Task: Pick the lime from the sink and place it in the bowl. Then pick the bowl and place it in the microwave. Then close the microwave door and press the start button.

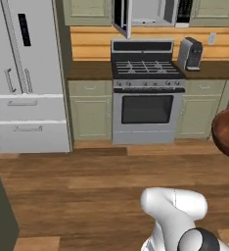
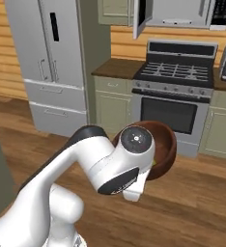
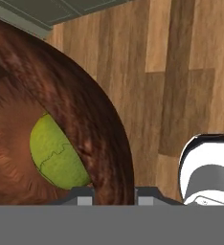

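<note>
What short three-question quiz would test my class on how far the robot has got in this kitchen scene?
1. True or false: the lime lies inside the bowl.
2. The microwave door is: A) shut, B) swung open, C) missing.
3. What is the gripper clamped on?

Key:
1. True; in the hand view the green fruit sits in the bowl's hollow.
2. B; it stands open above the range.
3. The bowl's rim; the bowl is carried above the wooden floor.
</note>
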Controlling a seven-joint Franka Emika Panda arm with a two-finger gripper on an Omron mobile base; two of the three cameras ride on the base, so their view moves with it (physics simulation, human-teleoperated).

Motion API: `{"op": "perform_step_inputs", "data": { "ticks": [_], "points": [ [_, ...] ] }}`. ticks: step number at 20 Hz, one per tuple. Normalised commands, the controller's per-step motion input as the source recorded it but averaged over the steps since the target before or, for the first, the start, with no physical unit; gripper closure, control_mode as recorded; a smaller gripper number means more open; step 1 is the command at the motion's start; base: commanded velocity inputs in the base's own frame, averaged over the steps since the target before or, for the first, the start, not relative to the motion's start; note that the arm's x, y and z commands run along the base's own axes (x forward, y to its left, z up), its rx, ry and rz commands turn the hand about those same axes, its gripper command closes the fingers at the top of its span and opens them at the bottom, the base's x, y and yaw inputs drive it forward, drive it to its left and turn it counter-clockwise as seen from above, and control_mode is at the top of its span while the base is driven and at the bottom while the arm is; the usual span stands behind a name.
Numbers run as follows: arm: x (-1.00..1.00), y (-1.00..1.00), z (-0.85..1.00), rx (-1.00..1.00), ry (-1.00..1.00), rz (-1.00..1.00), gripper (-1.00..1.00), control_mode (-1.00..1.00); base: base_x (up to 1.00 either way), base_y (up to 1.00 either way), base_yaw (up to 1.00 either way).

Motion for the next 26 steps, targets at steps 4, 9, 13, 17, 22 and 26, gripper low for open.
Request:
{"op": "perform_step_inputs", "data": {
  "ticks": [4,9,13,17,22,26],
  "points": [
    [0.00,0.00,0.00,0.00,0.00,0.00,1.00,1.00,1.00,0.00,-0.15],
    [0.00,0.00,0.00,0.00,0.00,0.00,1.00,1.00,1.00,0.00,-0.12],
    [0.00,0.00,0.00,0.00,0.00,0.00,1.00,1.00,1.00,-0.03,-0.06],
    [0.00,0.00,0.00,0.00,0.00,0.00,1.00,1.00,1.00,-0.02,-0.01],
    [0.00,0.00,0.00,0.00,0.00,0.00,1.00,1.00,1.00,-0.21,0.00],
    [0.00,0.00,0.00,0.00,0.00,0.00,1.00,1.00,1.00,-0.23,0.00]
  ]
}}
